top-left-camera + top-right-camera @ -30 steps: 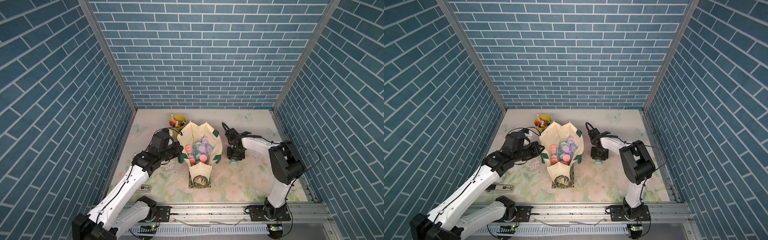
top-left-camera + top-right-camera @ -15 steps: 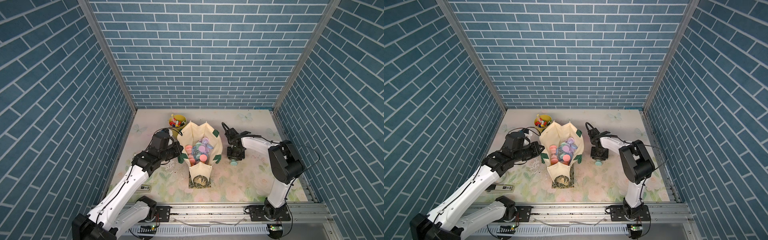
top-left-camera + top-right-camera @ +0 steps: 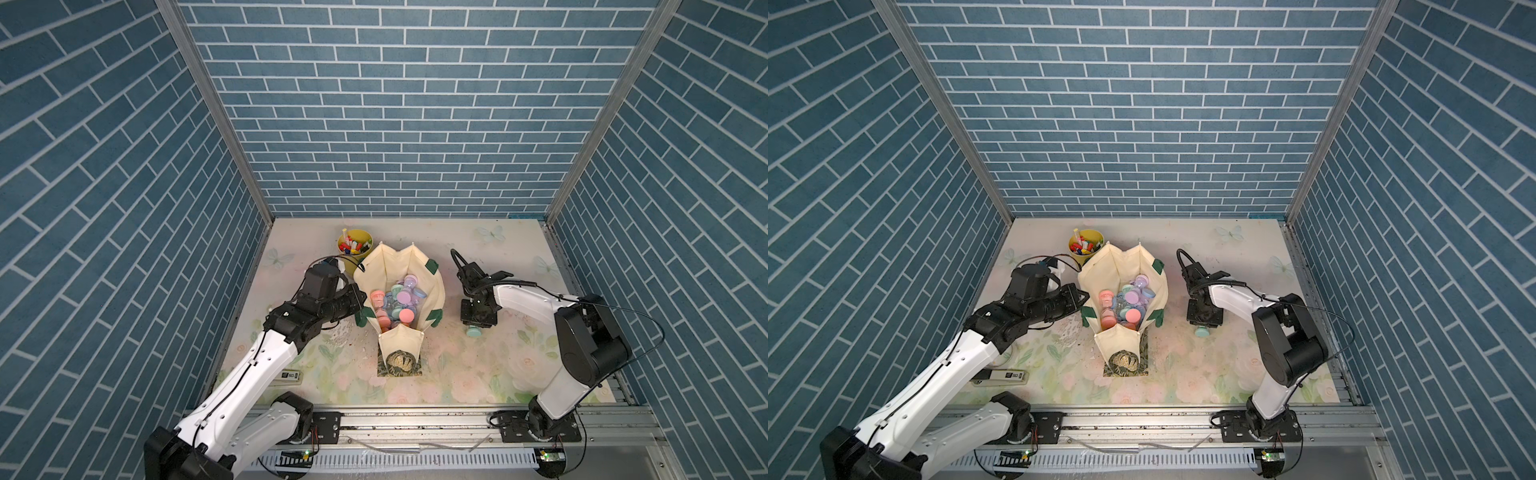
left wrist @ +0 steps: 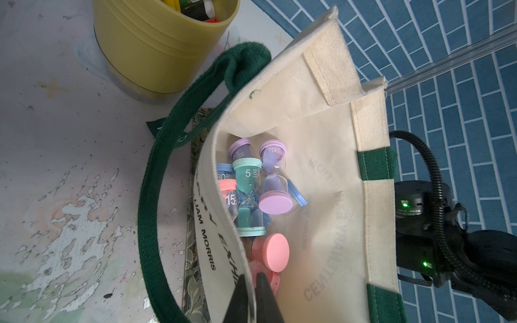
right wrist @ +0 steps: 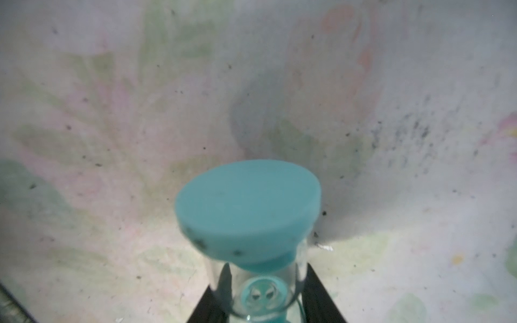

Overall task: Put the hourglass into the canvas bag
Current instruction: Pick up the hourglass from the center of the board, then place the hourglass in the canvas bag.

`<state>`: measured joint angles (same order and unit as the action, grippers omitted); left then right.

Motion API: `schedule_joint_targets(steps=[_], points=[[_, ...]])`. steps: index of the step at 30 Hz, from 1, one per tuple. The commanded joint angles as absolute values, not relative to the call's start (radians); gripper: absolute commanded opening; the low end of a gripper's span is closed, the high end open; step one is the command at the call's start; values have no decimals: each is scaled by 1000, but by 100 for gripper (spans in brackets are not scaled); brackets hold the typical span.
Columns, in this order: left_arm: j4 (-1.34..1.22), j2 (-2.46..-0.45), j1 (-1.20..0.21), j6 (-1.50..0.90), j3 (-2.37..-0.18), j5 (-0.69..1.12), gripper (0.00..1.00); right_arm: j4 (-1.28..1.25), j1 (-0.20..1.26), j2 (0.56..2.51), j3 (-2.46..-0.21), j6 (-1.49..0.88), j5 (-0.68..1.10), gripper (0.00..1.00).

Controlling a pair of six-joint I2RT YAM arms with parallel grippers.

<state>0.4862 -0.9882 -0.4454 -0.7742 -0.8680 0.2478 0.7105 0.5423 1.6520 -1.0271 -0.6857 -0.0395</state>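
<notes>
The cream canvas bag [image 3: 415, 266] [image 3: 1121, 270] stands mid-table with its mouth spread wide and green straps hanging. Several pastel hourglasses [image 4: 251, 190] lie inside it. My left gripper [image 4: 253, 275] [image 3: 363, 309] is shut on the bag's left rim, one finger inside and one outside the cloth. To the bag's right, my right gripper [image 5: 267, 265] [image 3: 478, 322] points down at the table, shut on the glass of a teal hourglass [image 5: 247, 201]. In both top views its teal end [image 3: 473, 331] [image 3: 1202, 331] shows just below the gripper, close to the mat.
A yellow cup of markers [image 3: 354, 245] [image 4: 156, 42] stands off the bag's back left corner, near my left wrist. A small white box [image 3: 286, 376] lies at the front left under my left arm. Blue brick walls close in three sides.
</notes>
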Motion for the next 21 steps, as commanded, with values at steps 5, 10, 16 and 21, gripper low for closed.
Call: schedule_joint_targets(steps=[5,10,16,21], points=[[492,-989,-448,-768,-851,245,11,725,545,1486,-1054,-741,-77,0],[492,-983,-449,-768,-853,246,11,789,547,1424,-1137,-734,-87,0],[495,-980,-448,-772,-858,246,11,841,613,1389,-1262,-722,-106,0],[503,-980,-448,-772,-867,245,12,884,738,1397,-1405,-699,-186,0]])
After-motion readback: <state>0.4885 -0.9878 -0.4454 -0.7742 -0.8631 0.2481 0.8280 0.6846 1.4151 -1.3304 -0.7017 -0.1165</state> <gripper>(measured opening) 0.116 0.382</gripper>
